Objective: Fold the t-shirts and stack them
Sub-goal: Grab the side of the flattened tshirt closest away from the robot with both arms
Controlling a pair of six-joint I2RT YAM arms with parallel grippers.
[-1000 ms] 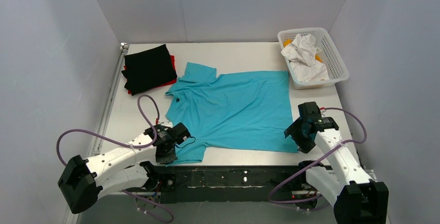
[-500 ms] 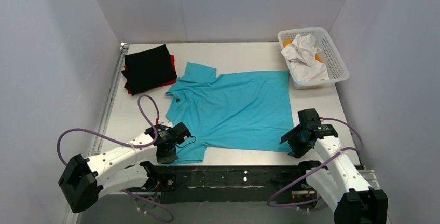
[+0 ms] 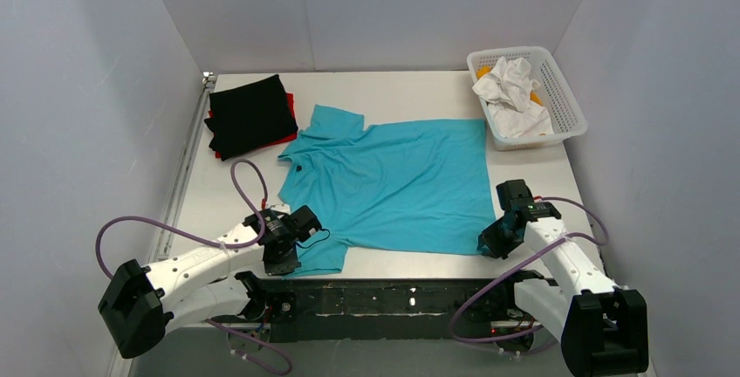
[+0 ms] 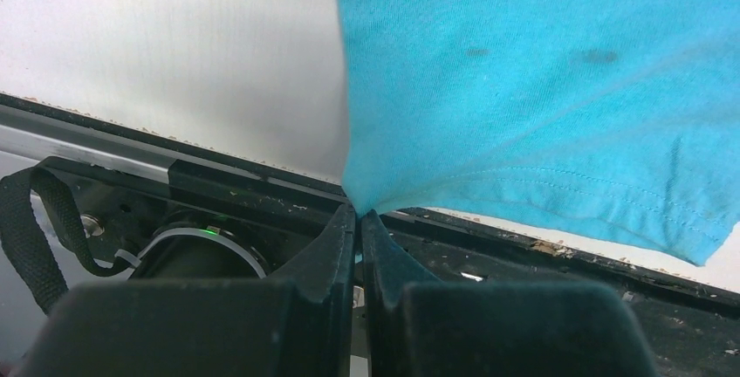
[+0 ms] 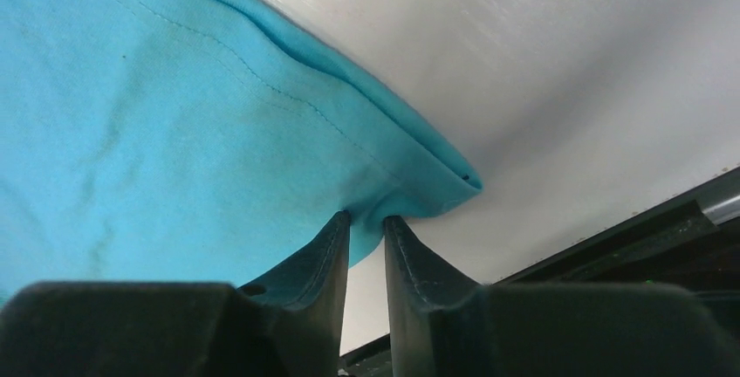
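Note:
A turquoise t-shirt point(image 3: 393, 181) lies spread flat in the middle of the table. My left gripper point(image 3: 291, 261) is shut on its near left sleeve hem at the table's front edge; in the left wrist view the fingers point(image 4: 358, 213) pinch a peak of the cloth point(image 4: 541, 63). My right gripper point(image 3: 487, 244) sits at the shirt's near right corner. Its two fingers point(image 5: 366, 217) stand close together with a bunched fold of the hem point(image 5: 174, 89) between them. A folded black t-shirt point(image 3: 251, 115) lies on a folded red one point(image 3: 291, 105) at the back left.
A white mesh basket point(image 3: 568, 108) holding crumpled white cloth point(image 3: 510, 89) stands at the back right. The black front rail point(image 3: 410, 294) runs along the table's near edge, right below both grippers. Grey walls close in on three sides.
The right arm has come down and left onto the shirt's near right corner, and its jaws have narrowed onto the hem. The left arm has not moved.

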